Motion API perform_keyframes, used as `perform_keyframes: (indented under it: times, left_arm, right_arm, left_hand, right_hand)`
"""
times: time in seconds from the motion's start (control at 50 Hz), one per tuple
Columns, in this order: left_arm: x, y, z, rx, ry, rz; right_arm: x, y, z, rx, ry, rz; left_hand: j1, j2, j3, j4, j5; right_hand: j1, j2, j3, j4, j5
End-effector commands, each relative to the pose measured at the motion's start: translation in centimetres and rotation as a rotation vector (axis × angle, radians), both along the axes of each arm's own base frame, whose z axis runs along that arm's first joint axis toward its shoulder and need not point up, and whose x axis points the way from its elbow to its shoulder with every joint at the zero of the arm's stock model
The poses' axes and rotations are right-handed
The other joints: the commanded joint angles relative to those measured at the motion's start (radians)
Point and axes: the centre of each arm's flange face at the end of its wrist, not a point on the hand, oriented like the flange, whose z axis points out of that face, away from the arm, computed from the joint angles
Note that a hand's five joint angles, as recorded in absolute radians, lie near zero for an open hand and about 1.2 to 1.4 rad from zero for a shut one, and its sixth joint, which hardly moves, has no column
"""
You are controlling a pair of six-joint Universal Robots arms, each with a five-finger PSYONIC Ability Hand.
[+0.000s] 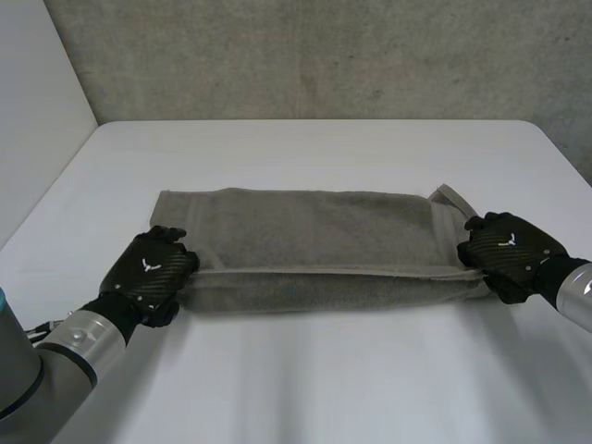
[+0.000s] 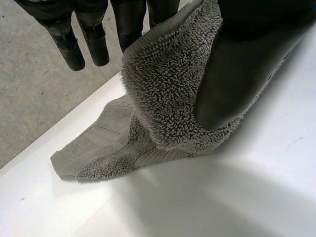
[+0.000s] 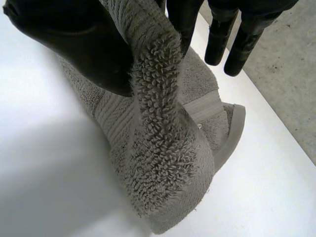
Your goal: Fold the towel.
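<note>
The white table (image 1: 305, 388) carries the grey towel (image 1: 314, 231) at its middle, lying flat with its long axis running side to side across the robot's front. The left hand (image 1: 148, 273) is at the towel's left end and the right hand (image 1: 507, 252) at its right end, both on the near long edge, so the cloth spans the whole gap between them. Each wrist view shows a thumb pressing a lifted corner of terry against the fingers, so both hands are pinching the towel. The far long edge lies straight away from both hands (neither arm looks nearer to it), so the fold probably calls for carrying the two held corners forward together, square to the long axis
</note>
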Motion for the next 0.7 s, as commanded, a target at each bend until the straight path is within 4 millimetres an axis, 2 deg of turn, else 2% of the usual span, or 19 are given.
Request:
perform_keyframes:
  times: [0.02, 0.2, 0.24, 0.3, 0.32, 0.34, 0.36, 0.38, 0.4, 0.42, 0.44, 0.46, 0.5, 0.56, 0.62, 0.64, 0.66, 0.68, 0.7]
  left_arm:
    - [0.3, 0.2, 1.1, -0.034, 0.004, 0.006]
    - [0.6, 0.6, 1.9, -0.06, 0.001, 0.01]
    - [0.7, 0.8, 2.1, -0.052, -0.01, 0.004]
    - [0.9, 0.8, 3.1, -0.061, -0.015, 0.012]
    - [0.9, 0.8, 3.1, -0.061, -0.015, 0.012]
    - [1.0, 1.0, 4.0, -0.08, -0.01, 0.013]
    - [1.0, 1.1, 5.0, -0.111, -0.002, 0.007]
    - [1.0, 1.1, 5.1, -0.111, -0.002, 0.007]
    - [1.0, 1.2, 6.5, -0.16, 0.016, 0.008]
    - [1.1, 1.3, 7.6, -0.203, 0.027, 0.012]
    - [1.1, 1.3, 7.7, -0.203, 0.027, 0.012]
    - [1.4, 1.4, 9.0, -0.253, 0.044, 0.027]
    - [1.7, 1.5, 10.1, -0.289, 0.069, 0.047]
    - [2.0, 1.8, 10.9, -0.301, 0.129, 0.056]
    - [2.3, 1.2, 10.2, -0.24, 0.17, 0.082]
    - [2.3, 1.2, 10.2, -0.24, 0.17, 0.082]
    - [2.6, 0.5, 8.8, -0.178, 0.167, 0.103]
    - [2.6, 0.1, 7.3, -0.115, 0.157, 0.11]
    - [2.6, 0.1, 7.3, -0.115, 0.156, 0.11]
  right_arm:
    - [0.0, 0.0, -0.1, -0.005, 0.001, -0.002]
    - [0.0, 0.2, 0.4, -0.014, 0.0, -0.003]
    - [0.0, 0.3, 0.9, -0.024, -0.005, -0.008]
    - [0.0, 0.5, 2.4, -0.054, -0.026, -0.024]
    - [0.0, 0.7, 3.7, -0.08, -0.048, -0.035]
    - [0.1, 1.1, 5.2, -0.098, -0.08, -0.042]
    - [0.1, 1.1, 5.2, -0.098, -0.08, -0.042]
    - [0.1, 1.5, 6.8, -0.122, -0.114, -0.047]
    - [0.1, 1.8, 8.6, -0.158, -0.14, -0.059]
    - [0.1, 1.8, 8.6, -0.159, -0.14, -0.059]
    - [0.1, 2.1, 10.0, -0.188, -0.166, -0.069]
    - [0.1, 2.1, 10.1, -0.188, -0.167, -0.069]
    - [0.1, 2.8, 11.5, -0.209, -0.215, -0.075]
    - [0.3, 3.0, 11.0, -0.175, -0.23, -0.078]
    - [0.2, 3.0, 9.9, -0.133, -0.227, -0.08]
    - [0.1, 2.5, 8.0, -0.071, -0.214, -0.085]
    - [0.0, 1.8, 5.9, -0.008, -0.184, -0.089]
    - [0.0, 1.8, 5.9, -0.007, -0.184, -0.089]
    - [0.0, 1.4, 4.6, 0.026, -0.143, -0.082]
  left_hand:
    - [-0.006, -0.019, -0.052, -0.059, 0.002]
    - [0.085, 0.072, -0.052, -0.059, 0.093]
    - [0.429, 0.416, -0.052, -0.059, 0.437]
    - [0.431, 0.418, -0.052, -0.059, 0.439]
    - [0.431, 0.418, -0.052, -0.059, 0.439]
    - [0.431, 0.418, -0.052, -0.059, 0.439]
    - [0.431, 0.418, -0.052, -0.059, 0.439]
    - [0.431, 0.418, -0.052, -0.059, 0.439]
    - [0.431, 0.418, -0.052, -0.059, 0.439]
    - [0.431, 0.418, -0.052, -0.059, 0.439]
    - [0.431, 0.418, -0.052, -0.059, 0.439]
    - [0.431, 0.418, -0.052, -0.059, 0.439]
    - [0.431, 0.418, -0.052, -0.059, 0.439]
    - [0.431, 0.418, -0.052, -0.059, 0.439]
    - [0.431, 0.418, -0.052, -0.059, 0.439]
    - [0.431, 0.418, -0.052, -0.059, 0.439]
    - [0.431, 0.418, -0.052, -0.059, 0.439]
    - [0.431, 0.418, -0.052, -0.059, 0.439]
    - [0.431, 0.418, -0.052, -0.059, 0.439]
  right_hand:
    - [0.069, 0.067, -0.044, -0.076, 0.055]
    - [0.069, 0.067, -0.044, -0.076, 0.055]
    - [0.069, 0.067, -0.044, -0.076, 0.055]
    - [0.069, 0.067, -0.044, -0.076, 0.055]
    - [0.069, 0.067, -0.044, -0.076, 0.055]
    - [0.069, 0.067, -0.044, -0.076, 0.055]
    - [0.069, 0.067, -0.044, -0.076, 0.055]
    - [0.069, 0.067, -0.044, -0.076, 0.055]
    - [0.069, 0.067, -0.044, -0.076, 0.055]
    - [0.069, 0.067, -0.044, -0.076, 0.055]
    - [0.069, 0.067, -0.044, -0.076, 0.055]
    - [0.069, 0.067, -0.044, -0.076, 0.055]
    - [0.069, 0.067, -0.044, -0.076, 0.055]
    - [0.069, 0.067, -0.044, -0.076, 0.055]
    - [0.069, 0.067, -0.044, -0.076, 0.055]
    - [0.069, 0.067, -0.044, -0.076, 0.055]
    - [0.069, 0.067, -0.044, -0.076, 0.055]
    - [0.069, 0.067, -0.044, -0.076, 0.055]
    - [0.069, 0.067, -0.044, -0.076, 0.055]
